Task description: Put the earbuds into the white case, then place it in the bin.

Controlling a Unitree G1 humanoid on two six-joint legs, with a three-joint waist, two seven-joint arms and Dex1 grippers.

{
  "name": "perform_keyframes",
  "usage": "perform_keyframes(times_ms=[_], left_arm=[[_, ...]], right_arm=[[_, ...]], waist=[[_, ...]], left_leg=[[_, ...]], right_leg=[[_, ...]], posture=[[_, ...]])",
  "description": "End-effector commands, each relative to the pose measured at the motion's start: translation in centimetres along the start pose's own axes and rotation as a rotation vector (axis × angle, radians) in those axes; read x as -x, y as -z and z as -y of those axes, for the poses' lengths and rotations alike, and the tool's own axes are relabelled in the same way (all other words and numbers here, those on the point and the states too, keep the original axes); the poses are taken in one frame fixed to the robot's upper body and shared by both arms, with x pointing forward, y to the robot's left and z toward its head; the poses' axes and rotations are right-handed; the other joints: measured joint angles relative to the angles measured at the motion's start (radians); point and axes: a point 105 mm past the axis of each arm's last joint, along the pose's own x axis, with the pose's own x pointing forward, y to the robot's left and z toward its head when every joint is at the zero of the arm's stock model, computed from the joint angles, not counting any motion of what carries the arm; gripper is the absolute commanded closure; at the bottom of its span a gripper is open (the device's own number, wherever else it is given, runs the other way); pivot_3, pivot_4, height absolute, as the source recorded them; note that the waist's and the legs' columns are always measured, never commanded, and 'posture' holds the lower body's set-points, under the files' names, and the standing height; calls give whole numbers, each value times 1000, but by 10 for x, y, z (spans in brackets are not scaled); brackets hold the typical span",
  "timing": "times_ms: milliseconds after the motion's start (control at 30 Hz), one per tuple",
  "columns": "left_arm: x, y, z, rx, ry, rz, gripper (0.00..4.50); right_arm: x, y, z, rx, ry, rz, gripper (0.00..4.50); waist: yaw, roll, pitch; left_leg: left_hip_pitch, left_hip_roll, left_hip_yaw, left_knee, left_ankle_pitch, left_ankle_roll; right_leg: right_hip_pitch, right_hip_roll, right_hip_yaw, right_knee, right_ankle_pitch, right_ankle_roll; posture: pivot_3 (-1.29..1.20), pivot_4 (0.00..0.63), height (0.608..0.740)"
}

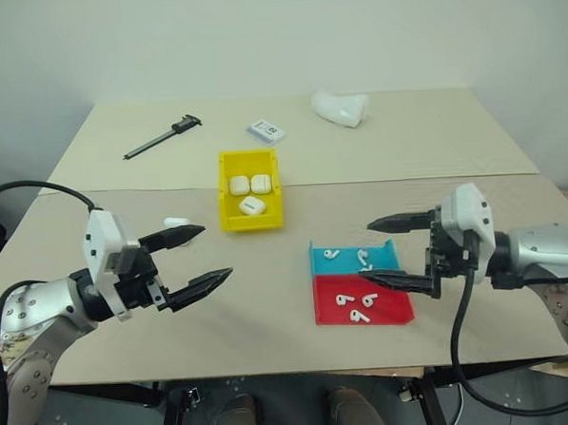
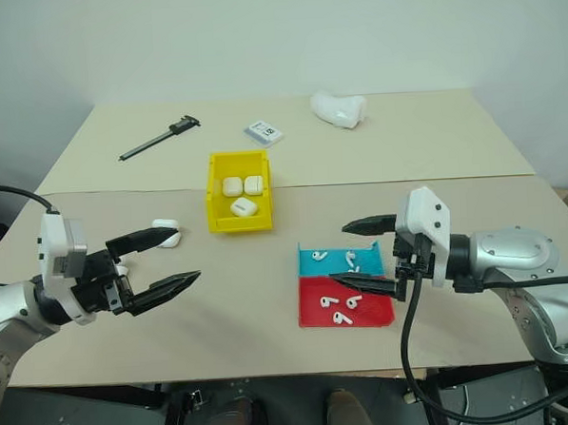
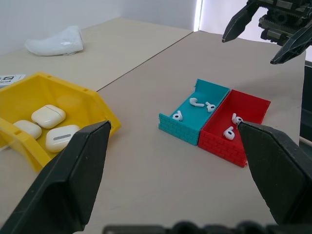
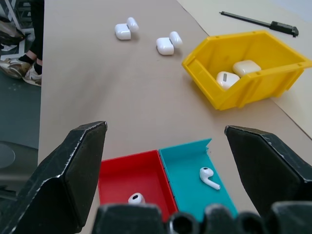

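Between the two grippers, farther out on the table (image 1: 471,136), stands the bin (image 1: 228,192), bright yellow with tall walls, holding three closed white cases. Just off the right gripper (image 1: 394,252) fingertips sit a shallow blue tray (image 1: 386,256) and a red tray (image 1: 394,307), touching side by side, each with loose earbuds (image 1: 349,307) in it, tiny, glossy white and short-stemmed. Beside the upper finger of the left gripper (image 1: 208,253) lies an open white case (image 2: 165,232), small and rounded, lid flipped up; the right wrist view shows two such open cases on the table. Both grippers hang above the table with fingers spread wide, holding and touching nothing.
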Motion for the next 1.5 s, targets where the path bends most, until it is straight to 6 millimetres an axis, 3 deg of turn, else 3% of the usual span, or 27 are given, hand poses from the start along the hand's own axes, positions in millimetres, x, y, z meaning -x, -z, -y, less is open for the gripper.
perform_keyframes(times_ms=[33, 133, 367, 567, 767, 967, 1133, 1333, 1500], left_arm=[[0, -10, 6, -32, 37, 18, 0], [1, -12, 1, 24, -6, 22, 0], [-1, -14, -13, -140, -194, -58, 0], [-2, 3, -28, -241, -380, -310, 0], [5, 17, -35, -23, -420, -497, 0], [14, 18, -71, 190, -567, -620, 0], [38, 30, -100, 331, -673, -768, 0], [62, 31, -115, 441, -727, -881, 0], [67, 40, -122, 504, -759, -951, 0]], right_arm=[[-1, -8, -2, 17, -12, 30, 14], [-1, -7, -2, 15, -8, 32, 14], [-4, -6, 1, 12, 4, 39, 14], [-10, -6, 7, 22, 8, 48, 14], [-11, -7, 4, 17, 3, 45, 14], [-13, -5, 1, 8, 11, 40, 14], [-15, -3, -5, -4, 5, 41, 14], [-20, 3, -15, -30, -21, 35, 14], [-19, 2, -15, -35, -30, 30, 14]], waist=[[0, 0, 0], [0, 0, 0], [0, 0, 0], [0, 0, 0], [1, 0, 0], [3, -1, 0], [-4, -2, 1], [1, -3, 1], [6, -3, 1]], left_leg=[[0, 0, 0, 0, 0, 0], [0, 0, 0, 0, 0, 0], [0, 0, 0, 0, 0, 0], [0, 0, 0, 0, 0, 0], [-1, 0, 0, 0, 0, 0], [0, -2, -1, 1, 0, 0], [-1, -1, -1, 0, 0, 0], [0, -1, 0, 0, 0, 0], [-1, -2, 1, 0, 0, -1]], right_leg=[[0, 0, 0, 0, 0, 0], [0, 0, 0, 0, 0, 0], [0, 0, 0, 0, 0, 0], [0, 0, 1, 0, 0, 0], [-1, 0, 0, 0, 0, 0], [0, 0, 0, 1, 0, 0], [-3, 1, 1, 2, 0, 0], [-3, 0, 1, 4, 0, 0], [-3, 0, 1, 5, -1, -1]], posture=[[0, 150, 740], [0, 150, 740], [0, 150, 740], [0, 150, 740], [0, 150, 740], [0, 150, 740], [0, 150, 740], [0, 150, 740], [0, 150, 740]])
